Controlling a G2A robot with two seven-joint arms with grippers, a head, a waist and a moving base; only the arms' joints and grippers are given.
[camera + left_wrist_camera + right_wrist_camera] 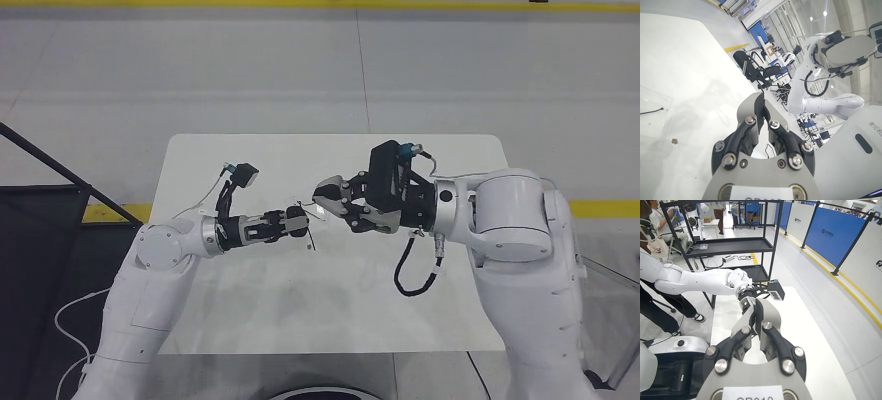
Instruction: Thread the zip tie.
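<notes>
1. Two grippers meet tip to tip above the middle of the white table [250, 300].
2. Left gripper [762, 102]: jaws clamped on the zip tie [763, 92], a thin black strip poking out past the fingertips.
3. Right gripper [755, 315], just right of it: jaws together; whether they pinch anything cannot be told.
4. On the table lies a clear plastic sheet [657, 98], and on it a black strand [651, 112] with a small head at its end.

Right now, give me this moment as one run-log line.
left hand: shut on zip tie | right hand: shut, facing left hand | both: over middle of table
</notes>
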